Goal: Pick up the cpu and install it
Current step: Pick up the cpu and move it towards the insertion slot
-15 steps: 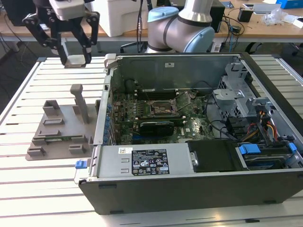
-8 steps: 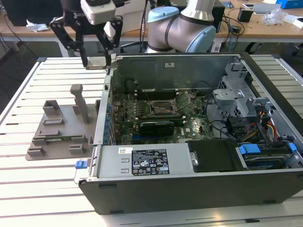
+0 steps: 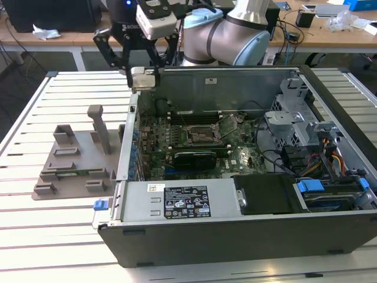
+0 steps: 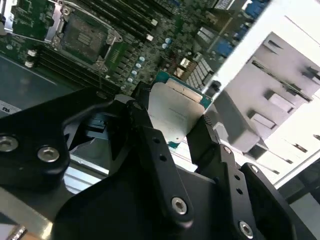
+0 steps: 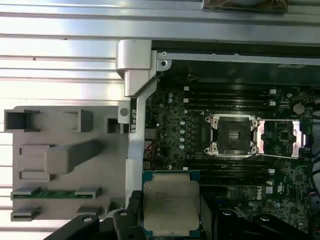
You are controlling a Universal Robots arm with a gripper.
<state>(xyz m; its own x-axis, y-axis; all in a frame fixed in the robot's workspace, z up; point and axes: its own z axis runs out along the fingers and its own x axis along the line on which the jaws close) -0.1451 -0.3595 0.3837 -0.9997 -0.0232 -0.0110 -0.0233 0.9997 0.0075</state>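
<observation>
Single arm holding a chip over an open computer case point(image 3: 235, 236). The gripper point(image 3: 144, 72) hangs in the upper left of the exterior view, above the case's wall on that side. Its jaws are partly closed, one black finger point(image 4: 147, 131) on each of two opposite edges of the cpu point(image 3: 142, 81), which is clamped between them clear of every surface.

In both wrist views the cpu point(image 5: 171, 200) point(image 4: 175, 107) turns its silvery metal top toward the camera, with a green border showing round it. It lies about level. It is near enough square that no long axis stands out, and in the first wrist view its edges run about parallel to those of the socket frame point(image 5: 232, 135).

That frame stands open on the motherboard point(image 3: 235, 158), well apart from the cpu, with its wire lever point(image 5: 280, 122) swung out to one side. The grey plastic holder point(image 3: 76, 159) rests on the slatted table point(image 3: 35, 236) beside the case.

The underside of the cpu is hidden. In the first wrist view the edge nearest the gripper point(image 5: 171, 220) is cut off.
</observation>
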